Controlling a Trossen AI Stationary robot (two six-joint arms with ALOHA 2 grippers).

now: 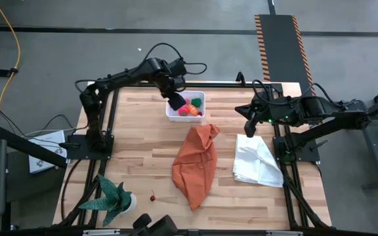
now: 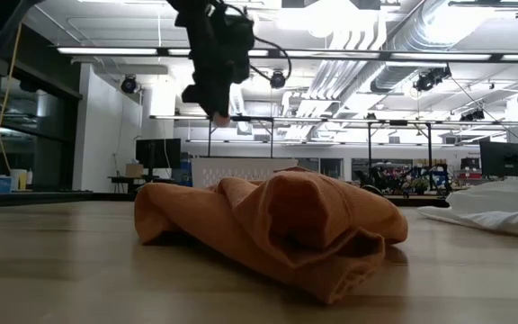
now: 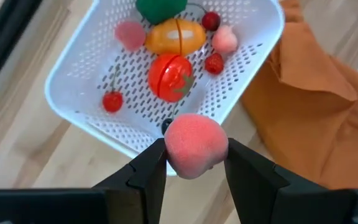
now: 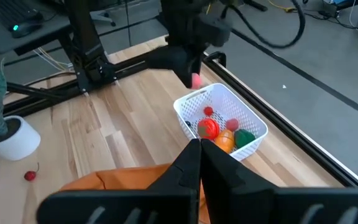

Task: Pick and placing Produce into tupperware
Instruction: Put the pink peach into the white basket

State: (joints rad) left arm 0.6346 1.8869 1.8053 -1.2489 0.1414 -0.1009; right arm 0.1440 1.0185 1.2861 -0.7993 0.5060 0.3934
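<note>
1. The left gripper has its two fingers closed on a pink peach, which sits pinched between the fingertips.
2. It hangs above the left edge of the tupperware, a white perforated tub at the far side of the table.
3. In the tub lie a red tomato, an orange piece, a green piece, a pale pink piece, another small pink fruit, a strawberry and two cherries.
4. An orange cloth lies crumpled just beside the tub, toward the table's middle.
5. A white cloth lies to the right of the orange one.
6. One more cherry rests on the wood near the potted plant, well apart from the tub.
7. The right gripper waits above the table's right edge, near the white cloth, its fingers pressed together with nothing between them.
</note>
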